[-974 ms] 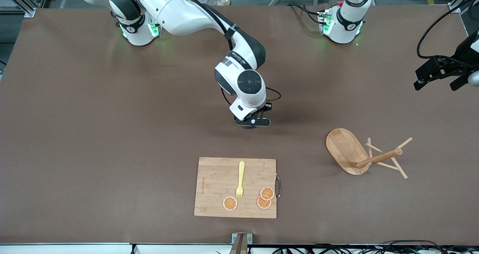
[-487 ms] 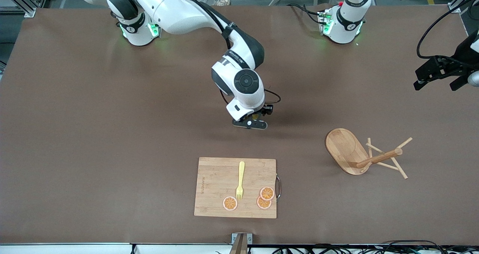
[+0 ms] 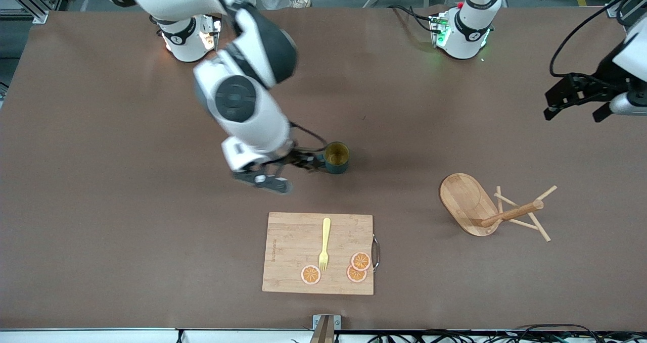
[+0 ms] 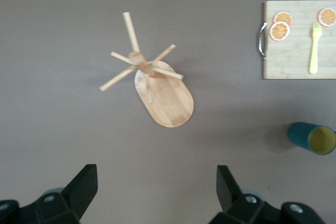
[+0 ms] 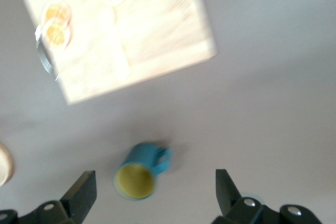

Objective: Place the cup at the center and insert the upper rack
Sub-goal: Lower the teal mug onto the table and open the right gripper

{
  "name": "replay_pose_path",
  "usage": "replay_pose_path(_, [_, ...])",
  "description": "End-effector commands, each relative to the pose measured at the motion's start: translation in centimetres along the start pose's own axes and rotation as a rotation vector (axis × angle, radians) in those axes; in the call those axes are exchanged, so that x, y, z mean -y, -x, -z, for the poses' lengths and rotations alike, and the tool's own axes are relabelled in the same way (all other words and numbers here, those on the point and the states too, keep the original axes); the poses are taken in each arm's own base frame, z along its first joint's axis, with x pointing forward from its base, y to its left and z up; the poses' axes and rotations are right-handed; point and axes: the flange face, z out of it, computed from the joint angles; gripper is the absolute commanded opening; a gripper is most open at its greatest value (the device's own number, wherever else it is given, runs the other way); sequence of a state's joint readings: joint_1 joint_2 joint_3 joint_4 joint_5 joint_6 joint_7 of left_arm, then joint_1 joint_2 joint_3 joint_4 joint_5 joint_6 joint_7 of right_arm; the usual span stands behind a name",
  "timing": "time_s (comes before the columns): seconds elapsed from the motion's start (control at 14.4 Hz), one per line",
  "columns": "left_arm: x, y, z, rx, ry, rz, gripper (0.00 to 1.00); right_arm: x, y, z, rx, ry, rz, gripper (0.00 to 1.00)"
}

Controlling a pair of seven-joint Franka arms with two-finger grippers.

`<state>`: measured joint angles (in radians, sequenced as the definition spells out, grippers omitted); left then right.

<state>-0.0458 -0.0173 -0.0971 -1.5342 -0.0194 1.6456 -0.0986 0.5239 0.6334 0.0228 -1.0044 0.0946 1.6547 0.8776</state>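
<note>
The dark teal cup (image 3: 336,157) with a yellow inside stands upright near the table's middle, free of any grip; it also shows as cup (image 5: 139,174) and cup (image 4: 312,137). My right gripper (image 3: 303,162) hangs open in the air just beside and above it, and the right gripper (image 5: 156,182) has nothing between its fingers. The upper rack (image 3: 467,201), a light wooden mug tree, stands upright on its base toward the left arm's end; it appears as rack (image 4: 165,100). My left gripper (image 3: 573,100) waits open and empty, high over that end; the left gripper (image 4: 157,177) looks down on the rack.
A rectangular wooden cutting board (image 3: 283,242) lies nearer to the front camera than the cup. It carries a yellow fork (image 3: 324,242) and three orange slices (image 3: 360,261). A metal bracket (image 3: 326,324) sits at the table's front edge.
My right gripper has opened, let go of the cup on the table, and pulled up and away toward the right arm's end. The left arm shifted slightly.
</note>
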Motion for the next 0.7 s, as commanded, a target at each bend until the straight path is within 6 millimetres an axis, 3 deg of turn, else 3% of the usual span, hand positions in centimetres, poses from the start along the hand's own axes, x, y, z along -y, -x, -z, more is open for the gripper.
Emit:
replay_pose_path(0.0, [-5.0, 1.0, 0.6, -0.008, -0.007, 0.071, 1.0, -7.8, -3.9, 4.3, -0.011, 0.11, 0.023, 1.0])
replay_pose_path(0.28, [-14.1, 2.4, -1.2, 0.007, 0.008, 0.19, 1.0, -20.6, -10.2, 9.3, 0.033, 0.178, 0.08, 1.0])
replay_pose_path(0.42, [-20.0, 3.9, -2.5, -0.013, -0.009, 0.232, 1.0, -24.5, -11.9, 11.3, 0.017, 0.166, 0.081, 1.0])
replay_pose_path(0.63, [-27.0, 6.7, -3.8, -0.034, -0.041, 0.283, 1.0, -30.2, -13.7, 13.8, -0.003, 0.146, 0.047, 1.0])
